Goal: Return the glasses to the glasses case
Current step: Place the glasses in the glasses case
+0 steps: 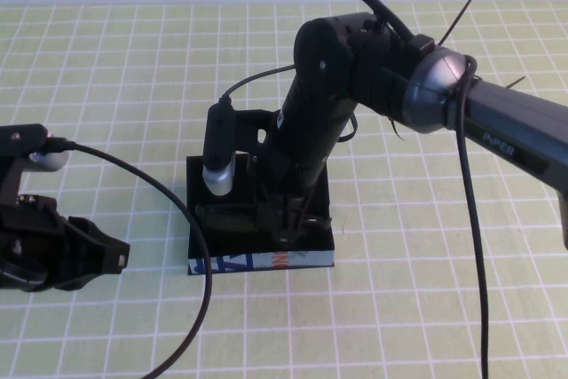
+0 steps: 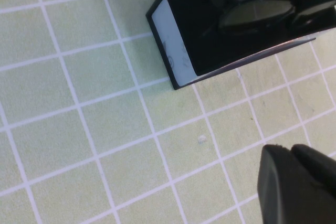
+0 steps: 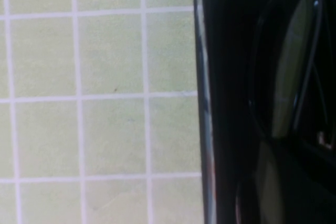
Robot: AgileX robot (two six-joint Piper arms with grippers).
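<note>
Just over the open glasses case the glasses were right under the right gripper, black frame and greyish lenses low against the dark interior, so the placing looked nearly made. Case was a black open box near the middle of the green gridded worktop (image 1: 426,290), light blue printed strip facing the robot, walls square to the grid, which presumably gave the arm a straight drop. Right gripper (image 1: 284,215) was just above the case, wrist plunged steeply from above; that vertical approach made sense for clearing the walls. Its fingers were buried between arm and case in the high view, and the right wrist view showed only case wall and a lens close up, so I couldn't tell whether they were apart or clamped on the frame. My read: release or just-before-release stage; risk was a temple catching a finger on withdrawal and lifting the frame out. Left gripper (image 1: 89,255) sat at the robot's left edge of the worktop, well apart from the case, fingers together and holding nothing, apparently parked to keep the approach uncluttered; its camera just watched the case corner.
</note>
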